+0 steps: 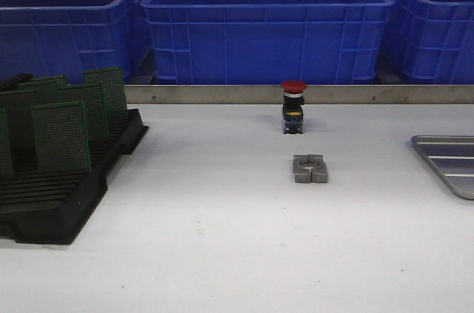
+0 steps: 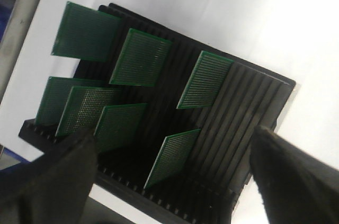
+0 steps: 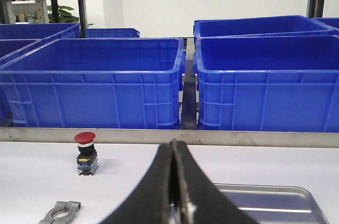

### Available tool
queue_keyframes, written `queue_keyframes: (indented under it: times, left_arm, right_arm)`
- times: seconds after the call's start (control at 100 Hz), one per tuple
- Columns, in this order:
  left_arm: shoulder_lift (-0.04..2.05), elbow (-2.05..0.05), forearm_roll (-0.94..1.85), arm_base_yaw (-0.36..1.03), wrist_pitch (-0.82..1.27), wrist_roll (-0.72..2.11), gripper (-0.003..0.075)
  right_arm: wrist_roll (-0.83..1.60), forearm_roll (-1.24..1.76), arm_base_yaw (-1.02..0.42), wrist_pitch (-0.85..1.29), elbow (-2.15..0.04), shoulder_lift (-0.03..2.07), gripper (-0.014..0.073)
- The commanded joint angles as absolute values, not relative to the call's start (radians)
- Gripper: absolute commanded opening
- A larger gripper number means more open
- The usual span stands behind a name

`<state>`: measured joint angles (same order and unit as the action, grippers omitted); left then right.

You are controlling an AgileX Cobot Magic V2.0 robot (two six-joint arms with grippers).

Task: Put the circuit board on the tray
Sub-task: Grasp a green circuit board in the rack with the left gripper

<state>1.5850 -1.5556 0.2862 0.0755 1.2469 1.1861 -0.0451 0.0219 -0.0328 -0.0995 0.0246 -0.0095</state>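
Several green circuit boards (image 1: 61, 135) stand upright in the slots of a black rack (image 1: 67, 202) at the table's left. In the left wrist view my left gripper (image 2: 172, 135) is open and empty above the rack (image 2: 249, 102), with the nearest board (image 2: 172, 158) between its black fingers (image 2: 63, 171). The silver-grey metal tray (image 1: 452, 161) lies empty at the table's right edge. In the right wrist view my right gripper (image 3: 174, 144) is shut and empty, just in front of the tray (image 3: 270, 203). Neither gripper shows in the front view.
A red-topped push button (image 1: 293, 106) stands at the back middle, with a grey metal clamp (image 1: 309, 168) in front of it. Large blue bins (image 1: 266, 24) sit behind a metal rail (image 1: 222, 94) along the table's far edge.
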Motion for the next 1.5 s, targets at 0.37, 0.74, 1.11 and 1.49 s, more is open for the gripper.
queue_keyframes:
  times: [0.37,0.74,1.11,1.49]
  left_arm:
    - [1.67,-1.54,0.408,0.074,1.275,1.374,0.0556]
    - [1.764,-1.538,0.408,0.074,1.268,1.379,0.0555]
    - [1.83,-1.538,0.433,0.076,1.223,1.408,0.0555]
    - [1.893,-1.538,0.433,0.076,1.199,1.417,0.0554]
  right_arm:
    - [-0.04,0.017,-0.036,-0.174,0.012,-0.032,-0.0068]
    - [-0.04,0.017,-0.036,-0.174,0.012,-0.032,-0.0068]
    - [-0.04,0.017,-0.036,-0.174,0.012,-0.032,-0.0068]
    - [-0.04,0.017,-0.036,-0.174,0.012,-0.032,-0.0068]
